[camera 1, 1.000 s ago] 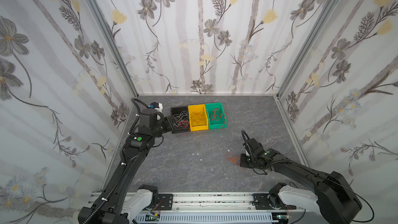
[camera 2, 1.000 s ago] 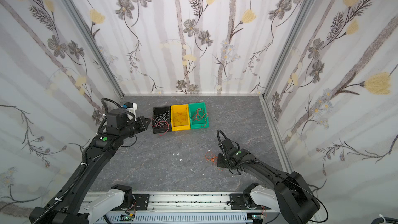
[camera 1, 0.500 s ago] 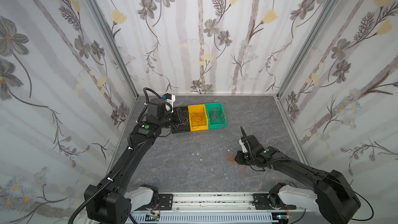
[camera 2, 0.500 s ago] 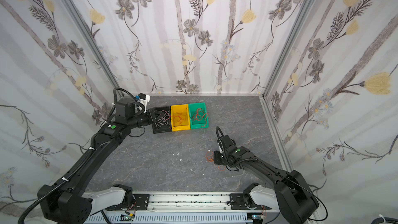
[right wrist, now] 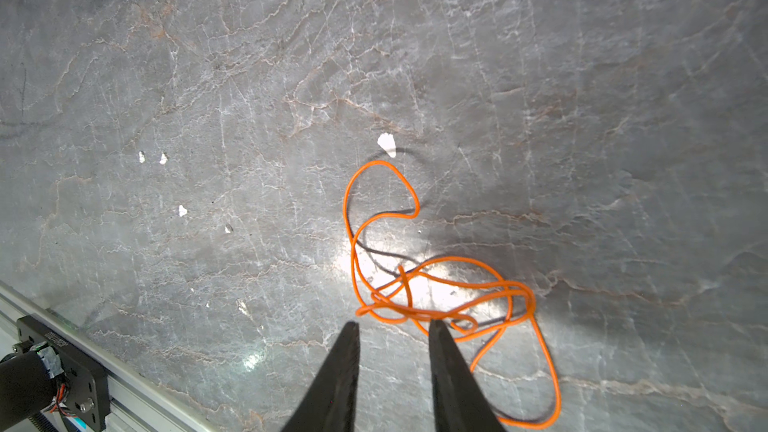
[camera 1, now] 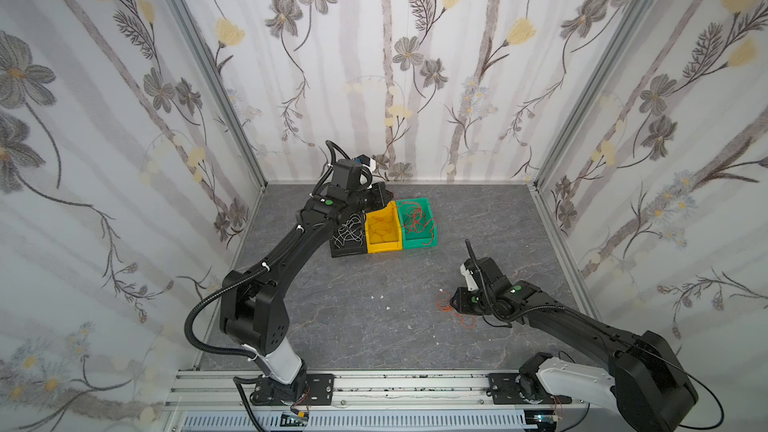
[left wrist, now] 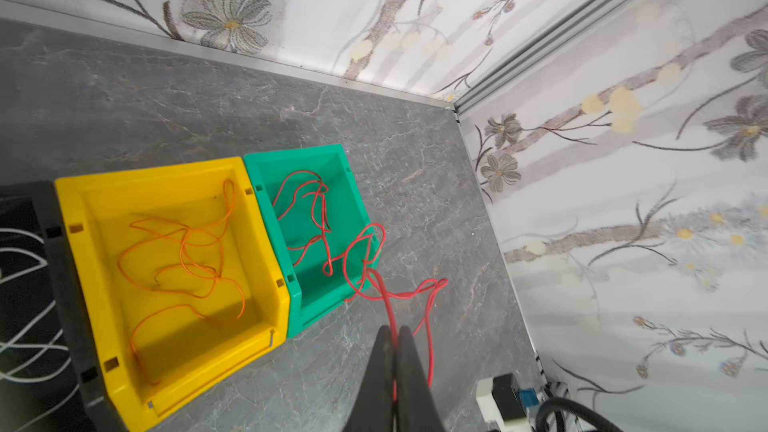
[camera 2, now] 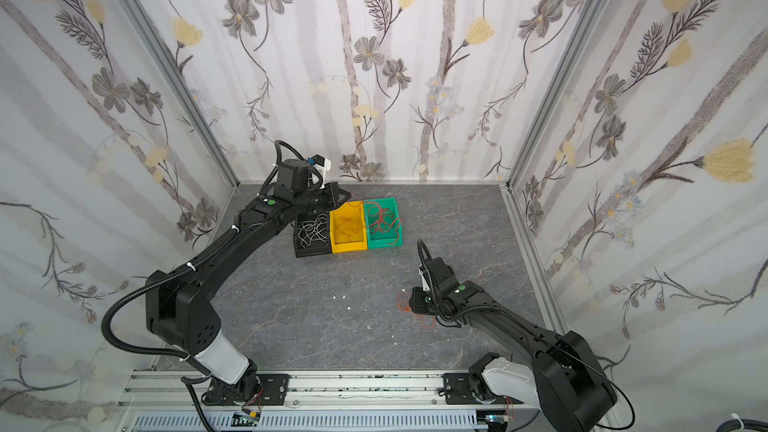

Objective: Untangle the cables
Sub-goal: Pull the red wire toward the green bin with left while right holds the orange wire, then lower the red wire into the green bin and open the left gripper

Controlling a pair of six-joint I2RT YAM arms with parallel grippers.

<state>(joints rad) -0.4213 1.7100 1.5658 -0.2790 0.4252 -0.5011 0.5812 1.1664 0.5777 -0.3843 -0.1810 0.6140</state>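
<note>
My left claw (left wrist: pixel 392 332) is clenched on a red cable (left wrist: pixel 385 300) trailing toward the green bin (left wrist: pixel 291 155) — my right claw (right wrist: pixel 392 326) stands parted, tips over the orange cable (right wrist: pixel 407 312) tangled loose on the table (right wrist: pixel 208 76). Other orange cables (left wrist: pixel 183 251) lie in the yellow bin (left wrist: pixel 145 170).

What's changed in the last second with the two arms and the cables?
The left gripper, shut on a red cable, swung rightward from beside the black bin to behind the yellow bin. The right gripper opened over the orange cable on the table. The bins stayed put.
</note>
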